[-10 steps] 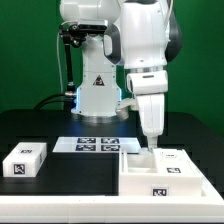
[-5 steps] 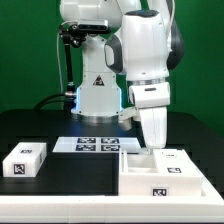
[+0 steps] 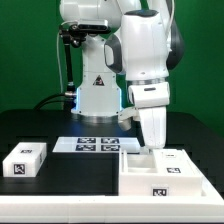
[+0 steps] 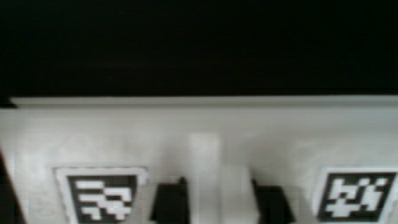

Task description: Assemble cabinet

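Now my tool point(image 3: 150, 148) reaches down at the far edge of the cabinet point(image 3: 165, 178) at the table's point(image 3: 40, 125) front corner, on the exterior view's right. Its fingers point(image 4: 169, 202) straddle a thin white wall point(image 4: 210, 165); I cannot tell whether they pinch it.

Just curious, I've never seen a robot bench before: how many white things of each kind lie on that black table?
Large cabinet box: 1
Small tagged block outside it: 1
Flat marker board: 1
Frame along the table's front: 1
Total: 4; pieces inside the box are too unclear to count.
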Tool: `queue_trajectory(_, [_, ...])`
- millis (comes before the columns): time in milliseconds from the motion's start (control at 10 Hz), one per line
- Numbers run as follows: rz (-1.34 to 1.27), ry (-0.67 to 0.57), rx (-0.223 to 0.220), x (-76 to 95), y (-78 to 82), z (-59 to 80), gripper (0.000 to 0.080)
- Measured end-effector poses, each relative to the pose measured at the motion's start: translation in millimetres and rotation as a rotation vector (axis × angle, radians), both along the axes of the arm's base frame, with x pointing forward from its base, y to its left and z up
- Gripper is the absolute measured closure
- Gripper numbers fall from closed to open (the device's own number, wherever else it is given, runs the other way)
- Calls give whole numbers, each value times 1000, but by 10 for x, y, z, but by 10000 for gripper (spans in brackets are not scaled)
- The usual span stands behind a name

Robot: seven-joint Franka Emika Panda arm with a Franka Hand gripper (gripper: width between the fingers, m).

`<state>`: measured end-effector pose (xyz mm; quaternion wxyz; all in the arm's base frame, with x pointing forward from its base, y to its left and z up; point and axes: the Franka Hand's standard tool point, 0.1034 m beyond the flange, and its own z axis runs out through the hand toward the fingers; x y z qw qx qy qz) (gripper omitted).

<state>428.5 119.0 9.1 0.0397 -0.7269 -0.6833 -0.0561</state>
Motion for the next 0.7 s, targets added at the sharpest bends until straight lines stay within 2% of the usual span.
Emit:
queue_trajectory(100, [0,-1,0,3,0,3,738])
queue_trajectory(700, [0,-1,0,3,0,3,737])
